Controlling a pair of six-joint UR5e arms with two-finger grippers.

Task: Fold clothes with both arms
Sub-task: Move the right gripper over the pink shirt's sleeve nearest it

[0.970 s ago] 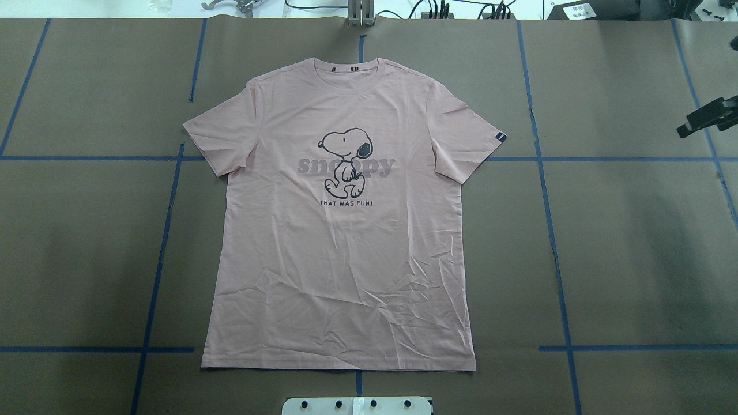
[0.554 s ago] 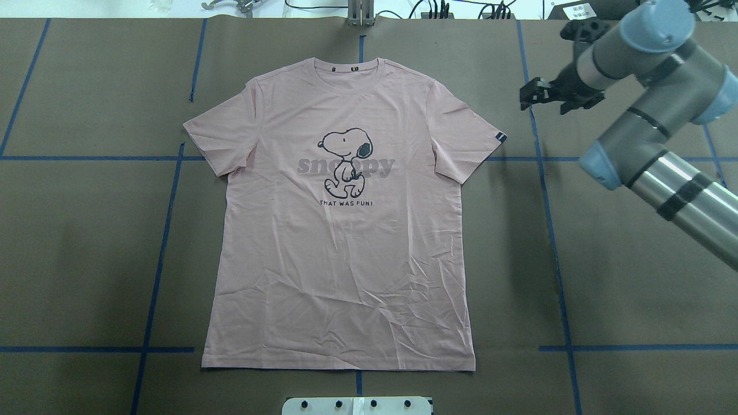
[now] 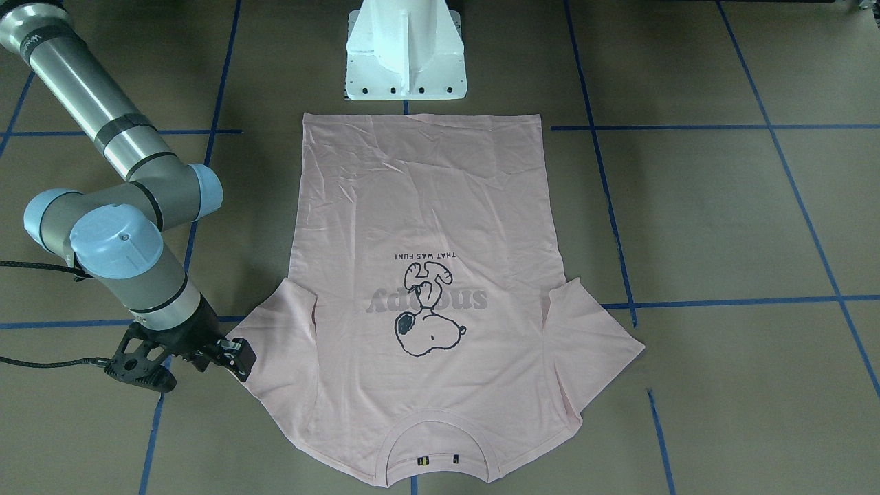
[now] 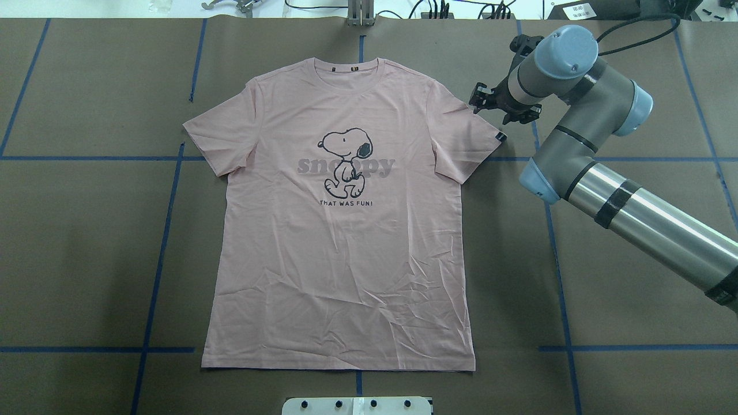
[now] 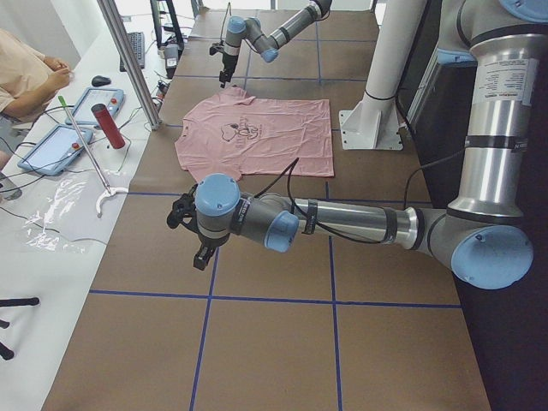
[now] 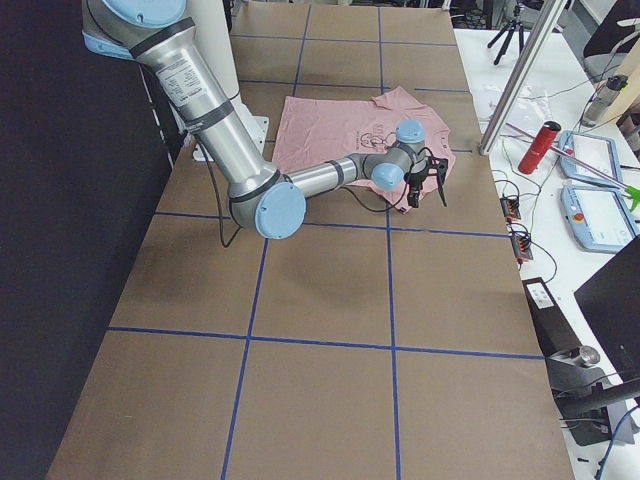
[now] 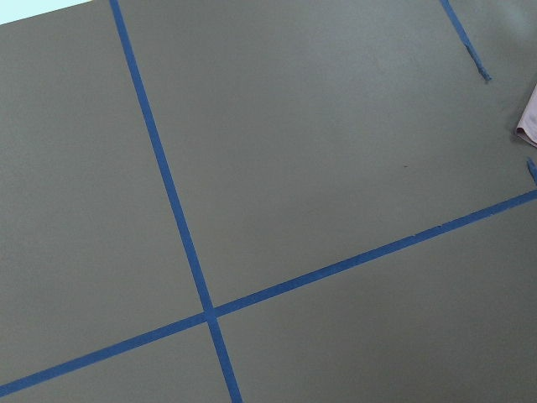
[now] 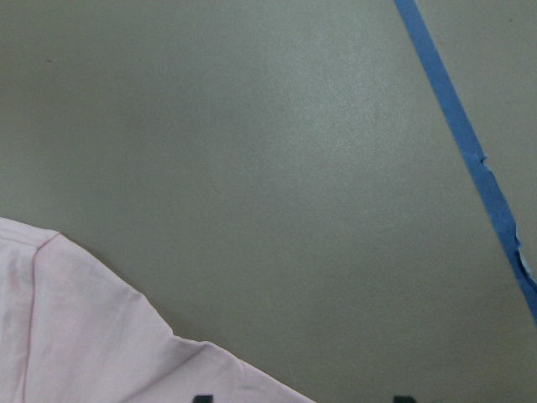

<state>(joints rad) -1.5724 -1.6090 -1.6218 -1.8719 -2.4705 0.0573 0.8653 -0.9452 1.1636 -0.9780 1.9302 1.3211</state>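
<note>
One clean pinch: lower the right gripper (image 4: 478, 104), jaws apart, squarely over the sleeve edge of the T-shirt (image 4: 346, 276); the left gripper's state cannot be told

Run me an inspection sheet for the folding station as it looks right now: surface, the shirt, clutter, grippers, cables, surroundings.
Surface: brown paper table cover marked with blue tape lines, lying flat.
Job's things: pale pink short-sleeved T-shirt spread flat, print up, unfolded, creased near the hem.
Clutter: nothing seen on the cover.
Grippers: right gripper at the tagged sleeve's edge, jaws open, contact unclear; left gripper above bare cover away from the shirt, jaws cannot be judged.
Cables: black cable hangs off the right arm's wrist; another runs along the left arm.
Surroundings: white pedestal base; side bench with a red cylinder, tablets and a seated person.
</note>
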